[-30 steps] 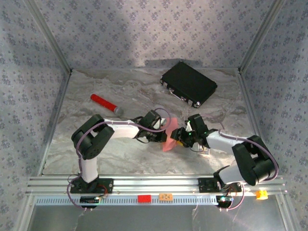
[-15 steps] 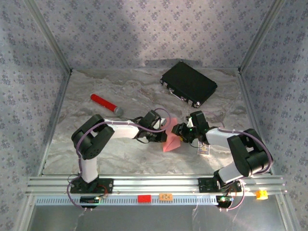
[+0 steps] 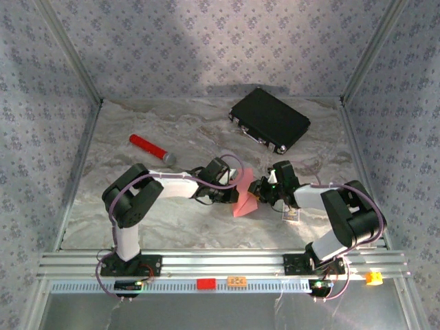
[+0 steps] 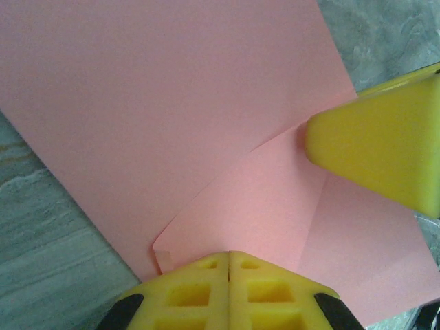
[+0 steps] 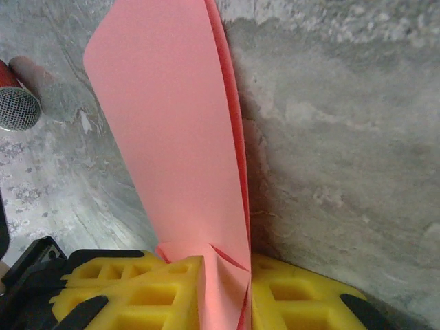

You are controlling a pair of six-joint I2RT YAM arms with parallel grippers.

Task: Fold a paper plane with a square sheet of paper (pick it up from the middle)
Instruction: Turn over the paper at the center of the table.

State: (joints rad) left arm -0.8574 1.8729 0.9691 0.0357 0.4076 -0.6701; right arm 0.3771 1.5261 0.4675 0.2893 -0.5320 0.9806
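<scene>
The square sheet of paper point(image 3: 245, 201) is salmon pink and partly folded, in the middle of the table between my two grippers. My left gripper point(image 3: 234, 194) is shut, and in the left wrist view its joined tips point(image 4: 229, 256) rest against a folded flap of the sheet point(image 4: 172, 124). My right gripper point(image 3: 258, 194) is closing on the sheet's right edge. In the right wrist view the doubled paper point(image 5: 179, 137) rises out of the gap between its yellow fingers point(image 5: 227, 292). One right finger point(image 4: 385, 148) presses the sheet in the left wrist view.
A black case point(image 3: 269, 119) lies at the back right. A red cylinder with a grey cap point(image 3: 151, 149) lies to the left, its mesh cap point(image 5: 15, 106) showing in the right wrist view. A small printed card point(image 3: 293, 215) sits beside the right arm. Patterned walls enclose the table.
My right gripper has moved slightly toward the back and is closing on the paper's edge. The sheet has kept about the same shape. The left gripper has stayed put.
</scene>
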